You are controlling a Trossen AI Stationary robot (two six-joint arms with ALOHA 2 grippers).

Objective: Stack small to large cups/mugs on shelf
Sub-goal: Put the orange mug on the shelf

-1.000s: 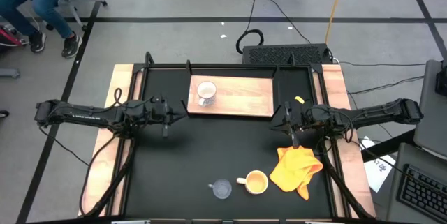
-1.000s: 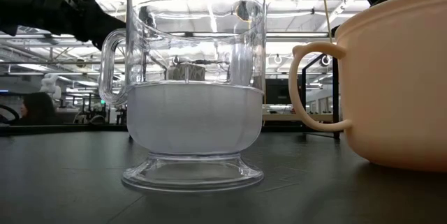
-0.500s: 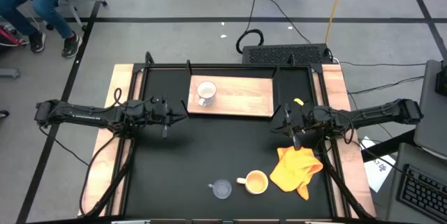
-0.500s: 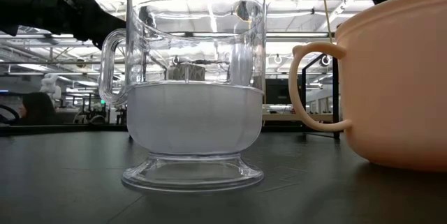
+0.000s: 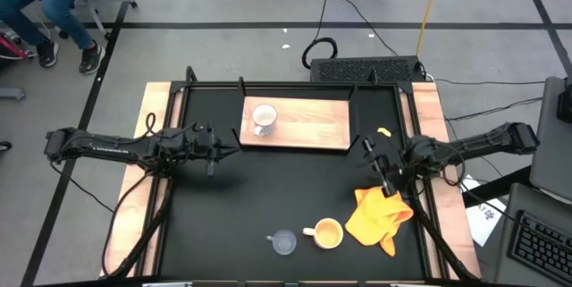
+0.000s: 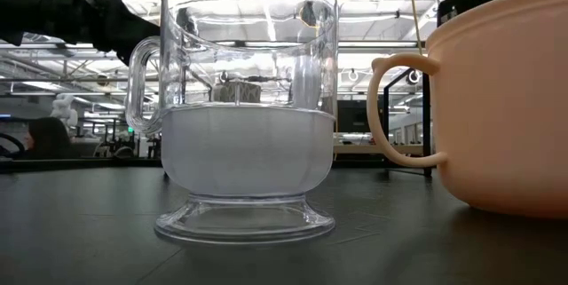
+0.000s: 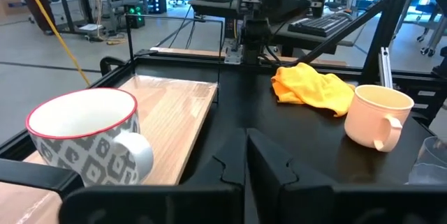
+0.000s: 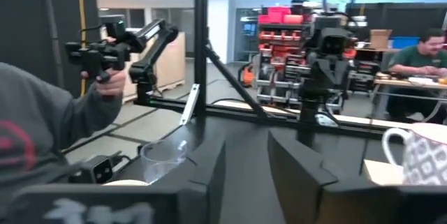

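Observation:
A white mug with a grey pattern stands upright on the left part of the light-wood shelf. The clear cup and the orange-yellow mug stand side by side near the table's front edge; both fill the low view, the cup left of the mug. My left gripper hovers shut just left of the shelf, its fingers together and pointing toward the right. My right gripper hovers open off the shelf's right end, with a gap between its fingers and nothing in it.
A crumpled yellow cloth lies right of the orange-yellow mug, below my right gripper. The shelf's right part is bare wood. A person's grey sleeve and hand show close in the right wrist view; another person sits far behind.
My right hand has turned at the wrist and shifted slightly toward the table's near edge. The mugs, cup and cloth have stayed where they were.

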